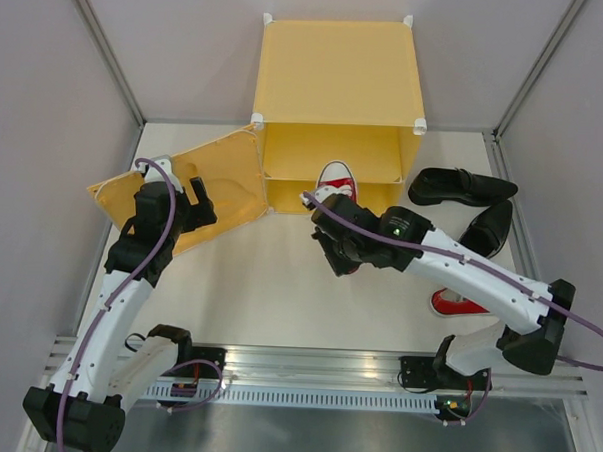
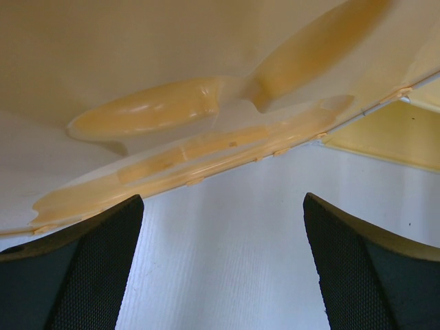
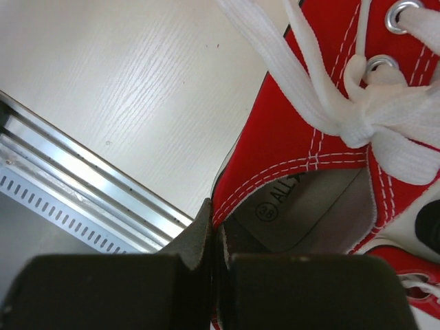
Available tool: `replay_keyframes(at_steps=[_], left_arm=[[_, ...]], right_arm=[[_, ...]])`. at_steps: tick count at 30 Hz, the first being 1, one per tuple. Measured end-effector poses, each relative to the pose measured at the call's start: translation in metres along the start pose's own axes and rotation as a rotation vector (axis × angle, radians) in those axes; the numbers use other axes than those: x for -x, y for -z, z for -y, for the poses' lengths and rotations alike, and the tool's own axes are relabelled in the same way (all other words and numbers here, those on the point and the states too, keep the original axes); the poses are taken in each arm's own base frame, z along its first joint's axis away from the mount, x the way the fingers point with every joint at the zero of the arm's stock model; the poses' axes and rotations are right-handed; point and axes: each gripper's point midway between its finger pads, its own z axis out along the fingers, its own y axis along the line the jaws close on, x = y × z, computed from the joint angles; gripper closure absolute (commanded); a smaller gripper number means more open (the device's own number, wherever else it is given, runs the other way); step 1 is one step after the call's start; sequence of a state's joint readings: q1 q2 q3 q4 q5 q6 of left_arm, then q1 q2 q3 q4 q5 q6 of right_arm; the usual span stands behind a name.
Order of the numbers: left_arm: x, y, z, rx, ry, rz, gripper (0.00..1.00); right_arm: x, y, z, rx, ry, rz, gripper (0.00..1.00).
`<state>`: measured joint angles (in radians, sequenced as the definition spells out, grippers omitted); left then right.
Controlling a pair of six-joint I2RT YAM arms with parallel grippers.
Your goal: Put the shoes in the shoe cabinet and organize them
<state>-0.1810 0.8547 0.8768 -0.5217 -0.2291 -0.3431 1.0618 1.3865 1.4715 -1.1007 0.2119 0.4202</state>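
The yellow-orange shoe cabinet [image 1: 338, 77] stands at the back with its door [image 1: 208, 187] swung open to the left. My right gripper [image 1: 328, 209] is shut on the heel collar of a red sneaker [image 1: 337, 178], whose toe points at the upper compartment. In the right wrist view the jaws [image 3: 218, 237] pinch the sneaker's [image 3: 302, 130] red collar. The second red sneaker [image 1: 456, 303] lies under my right arm. Two black dress shoes [image 1: 461, 187] [image 1: 490, 229] lie right of the cabinet. My left gripper [image 1: 198, 196] is open and empty at the door, whose long oval embossing [image 2: 172, 110] shows in the left wrist view.
Grey walls enclose the table on three sides. A metal rail [image 1: 305, 366] runs along the near edge and shows in the right wrist view [image 3: 82, 185]. The cabinet's inner shelf [image 1: 334, 177] divides the opening.
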Motion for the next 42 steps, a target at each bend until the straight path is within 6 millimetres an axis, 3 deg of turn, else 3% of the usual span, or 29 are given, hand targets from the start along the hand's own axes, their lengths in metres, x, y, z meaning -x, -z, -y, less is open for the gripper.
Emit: replay_keyframes(at_steps=[4,13,18,25,36,42], left_arm=[[0.000,0.000,0.000,0.001,0.000,0.000,0.00],[0.000,0.000,0.000,0.001,0.000,0.000,0.00],[0.000,0.000,0.000,0.001,0.000,0.000,0.00],[0.000,0.000,0.000,0.001,0.000,0.000,0.00],[0.000,0.000,0.000,0.001,0.000,-0.001,0.00],[0.000,0.000,0.000,0.001,-0.001,-0.002,0.00]], right_arm=[[0.026,-0.016,0.004,-0.008,0.068,0.001,0.99],[0.107,-0.052,0.045,-0.067,0.097,0.109,0.99],[0.144,-0.076,0.055,-0.082,0.140,0.171,0.99],[0.165,-0.110,0.055,-0.086,0.179,0.224,0.99],[0.202,-0.118,0.053,-0.102,0.182,0.394,0.97],[0.212,-0.124,0.055,-0.118,0.180,0.442,0.90]])
